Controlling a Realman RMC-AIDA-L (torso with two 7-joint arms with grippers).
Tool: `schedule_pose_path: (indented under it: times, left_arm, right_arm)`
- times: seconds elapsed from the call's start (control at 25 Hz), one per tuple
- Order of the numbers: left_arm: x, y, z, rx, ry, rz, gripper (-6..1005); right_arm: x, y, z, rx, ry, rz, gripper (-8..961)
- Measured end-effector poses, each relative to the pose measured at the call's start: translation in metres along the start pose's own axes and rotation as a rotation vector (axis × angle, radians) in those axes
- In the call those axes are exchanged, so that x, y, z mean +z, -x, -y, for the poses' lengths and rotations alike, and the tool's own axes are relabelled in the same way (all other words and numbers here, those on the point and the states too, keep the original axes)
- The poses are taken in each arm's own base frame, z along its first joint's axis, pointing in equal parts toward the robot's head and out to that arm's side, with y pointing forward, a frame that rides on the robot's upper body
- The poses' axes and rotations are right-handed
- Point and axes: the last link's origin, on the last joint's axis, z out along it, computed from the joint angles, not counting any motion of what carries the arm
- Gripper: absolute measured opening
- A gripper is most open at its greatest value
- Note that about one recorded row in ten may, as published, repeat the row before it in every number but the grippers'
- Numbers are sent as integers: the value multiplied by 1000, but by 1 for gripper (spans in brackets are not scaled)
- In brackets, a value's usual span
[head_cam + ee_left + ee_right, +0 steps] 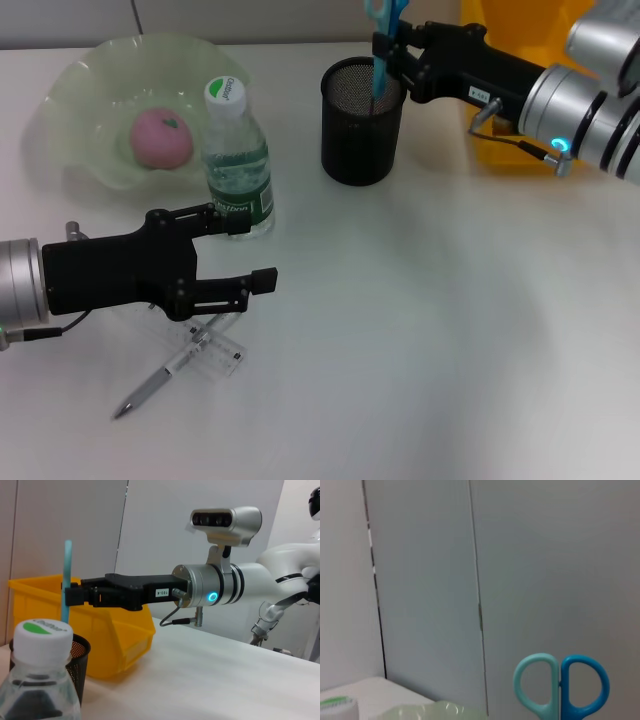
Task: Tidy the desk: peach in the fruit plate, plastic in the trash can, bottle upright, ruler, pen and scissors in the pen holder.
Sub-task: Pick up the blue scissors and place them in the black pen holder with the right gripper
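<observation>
My right gripper [385,47] is shut on the blue scissors [380,40] and holds them upright, blades down inside the black mesh pen holder [362,125]. The scissor handles show in the right wrist view [562,685]. My left gripper [245,252] is open and empty, just in front of the upright water bottle [238,160]. A clear ruler [212,352] and a silver pen [160,382] lie on the table under and in front of it. The pink peach [162,138] lies in the green fruit plate [75,100].
A yellow bin [505,150] stands at the back right behind my right arm; it also shows in the left wrist view [117,630]. The table [450,350] is white. A wall rises behind the desk.
</observation>
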Motion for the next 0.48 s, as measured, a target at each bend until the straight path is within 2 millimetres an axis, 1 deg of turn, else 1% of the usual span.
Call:
schedule_pose_path:
  times: [0.16, 0.48]
  left_arm:
    - [0, 0, 1, 2, -6, 2, 793]
    - [1, -1, 2, 4, -10, 3, 793]
  right_arm:
    - [0, -4, -3, -63, 5, -8, 242]
    - [1, -5, -5, -76, 10, -11, 244]
